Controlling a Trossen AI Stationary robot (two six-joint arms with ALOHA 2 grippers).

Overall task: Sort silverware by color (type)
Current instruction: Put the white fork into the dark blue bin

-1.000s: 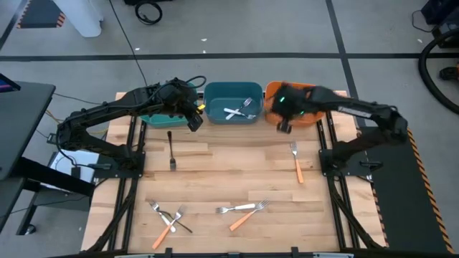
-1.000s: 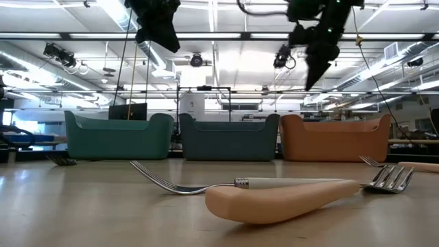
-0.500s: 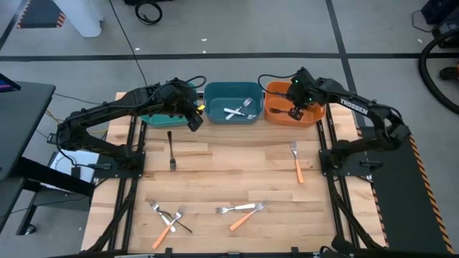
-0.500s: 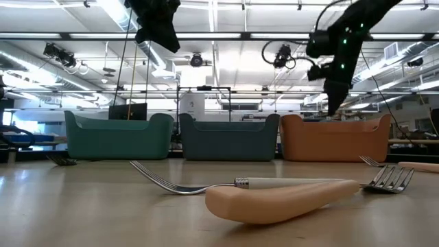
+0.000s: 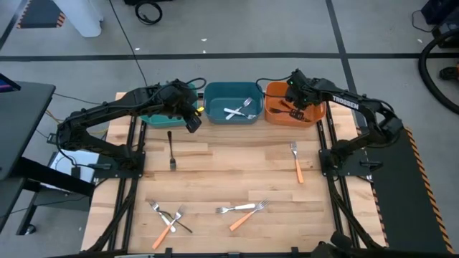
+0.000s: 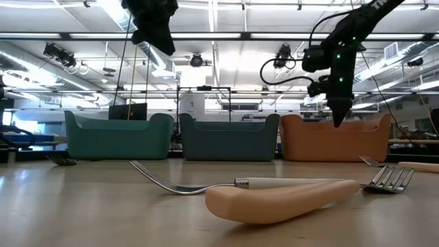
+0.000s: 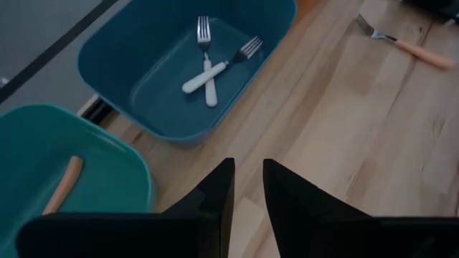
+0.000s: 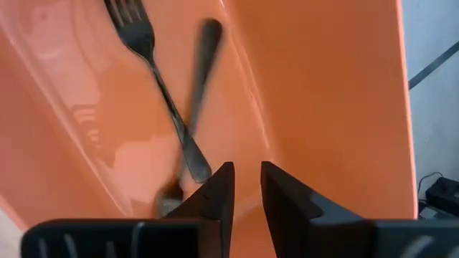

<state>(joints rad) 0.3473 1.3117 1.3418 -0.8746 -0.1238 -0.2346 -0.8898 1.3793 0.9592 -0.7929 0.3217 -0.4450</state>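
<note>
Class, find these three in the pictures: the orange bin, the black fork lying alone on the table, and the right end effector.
orange bin point(image 5: 271, 92): high view, left rim.
black fork point(image 5: 171, 148): high view, mid-handle.
right end effector point(image 5: 296, 107): high view, between fingertips.

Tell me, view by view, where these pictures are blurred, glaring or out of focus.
Right wrist view: one black fork in the orange bin is smeared, seemingly by motion; the other is sharper. Low view: the nearest orange-handled fork looms large and soft, and bright ceiling lights backlight both arms into silhouettes. Left wrist view: the blue bin and its white-handled forks look sharp. High view: evenly lit, no strong glare.
</note>
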